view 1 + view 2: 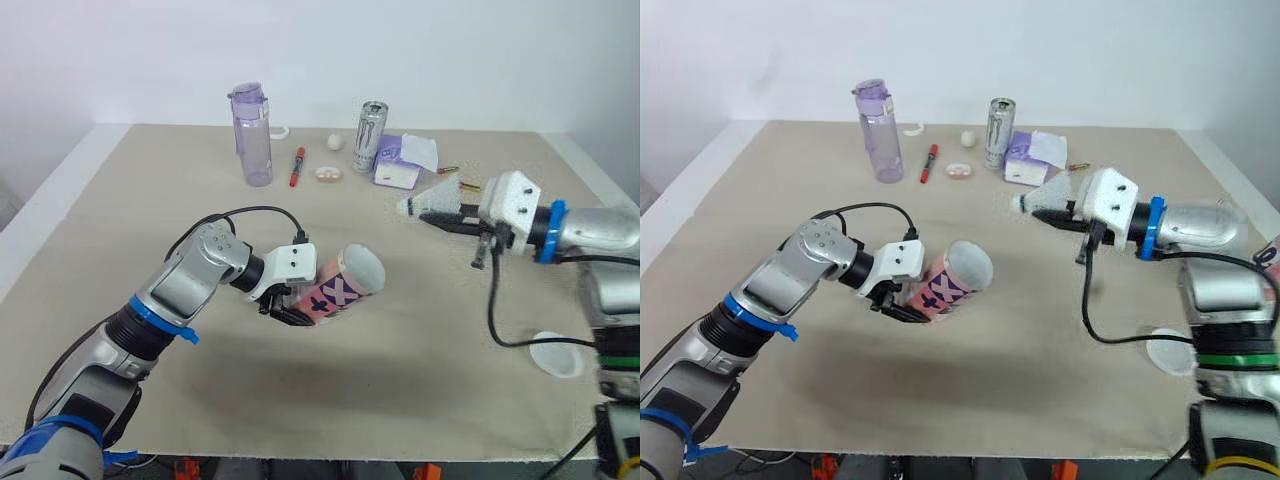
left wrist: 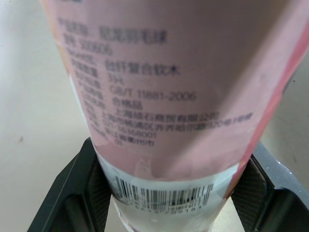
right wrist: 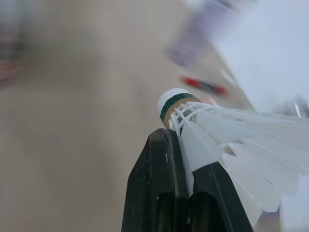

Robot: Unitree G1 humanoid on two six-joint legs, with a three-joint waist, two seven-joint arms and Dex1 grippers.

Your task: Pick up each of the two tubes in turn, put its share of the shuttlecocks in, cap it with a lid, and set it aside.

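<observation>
A pink tube [image 1: 340, 289] with dark marks is held tilted above the table, its open mouth [image 1: 362, 266] facing right. My left gripper [image 1: 290, 305] is shut on the tube near its lower end; the black fingers [image 2: 91, 193] clamp both sides above a barcode. My right gripper [image 1: 452, 219] is shut on a white shuttlecock [image 1: 428, 205] by its feathers, cork tip [image 3: 173, 101] pointing left toward the tube. The shuttlecock hangs right of and slightly higher than the tube's mouth, a gap between them. A white lid [image 1: 556, 353] lies on the table at the right.
At the back stand a purple bottle [image 1: 252, 135], a silver can [image 1: 368, 135] and a purple tissue pack [image 1: 400, 162]. A red pen [image 1: 296, 167], a small white ball [image 1: 335, 142] and a small round object [image 1: 328, 174] lie nearby.
</observation>
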